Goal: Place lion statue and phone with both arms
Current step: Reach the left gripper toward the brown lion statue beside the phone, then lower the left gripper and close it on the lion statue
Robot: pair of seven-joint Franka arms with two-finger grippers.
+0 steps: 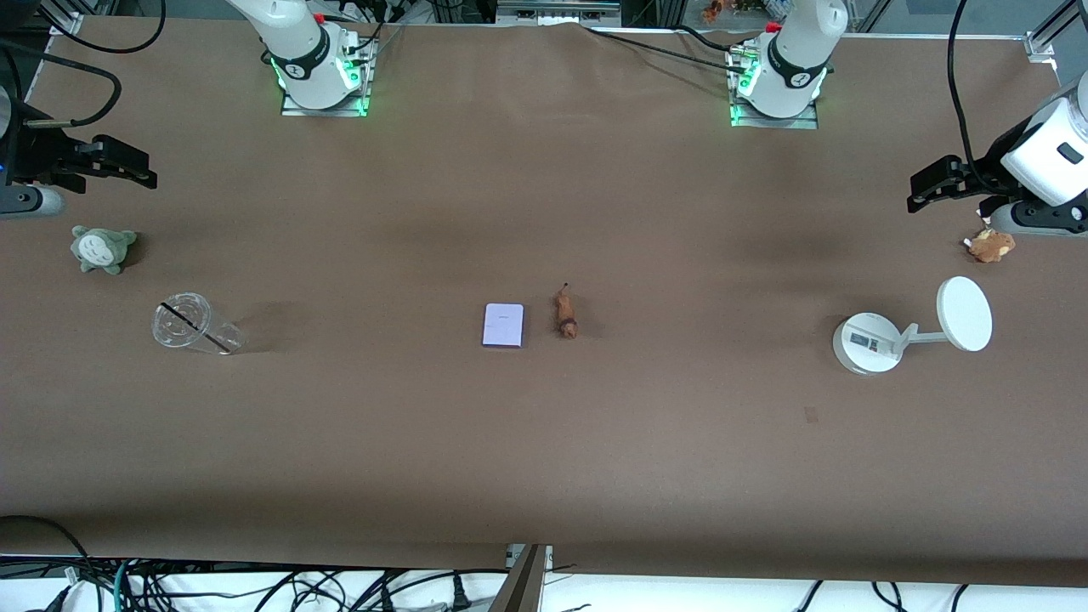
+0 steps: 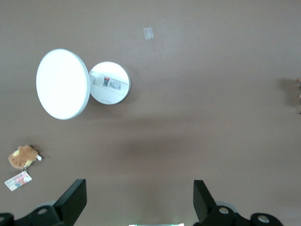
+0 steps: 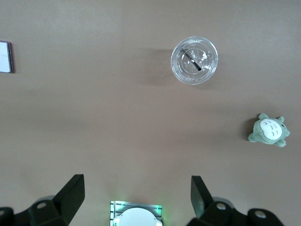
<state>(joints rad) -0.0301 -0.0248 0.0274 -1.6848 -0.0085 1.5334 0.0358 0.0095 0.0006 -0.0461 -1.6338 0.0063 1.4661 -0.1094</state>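
Observation:
The phone (image 1: 503,325), a pale lavender slab, lies flat at the middle of the table. Its edge shows in the right wrist view (image 3: 5,57). The lion statue (image 1: 565,313), tiny and orange-brown, lies right beside it toward the left arm's end. My left gripper (image 1: 925,194) is held over the left arm's end of the table, open and empty (image 2: 139,197). My right gripper (image 1: 136,170) is held over the right arm's end, open and empty (image 3: 136,195). Both are well apart from the phone and the lion.
A white round stand with a disc (image 1: 909,330) and a tan plush toy (image 1: 990,246) sit toward the left arm's end. A clear plastic cup (image 1: 191,323) and a green plush toy (image 1: 102,248) sit toward the right arm's end.

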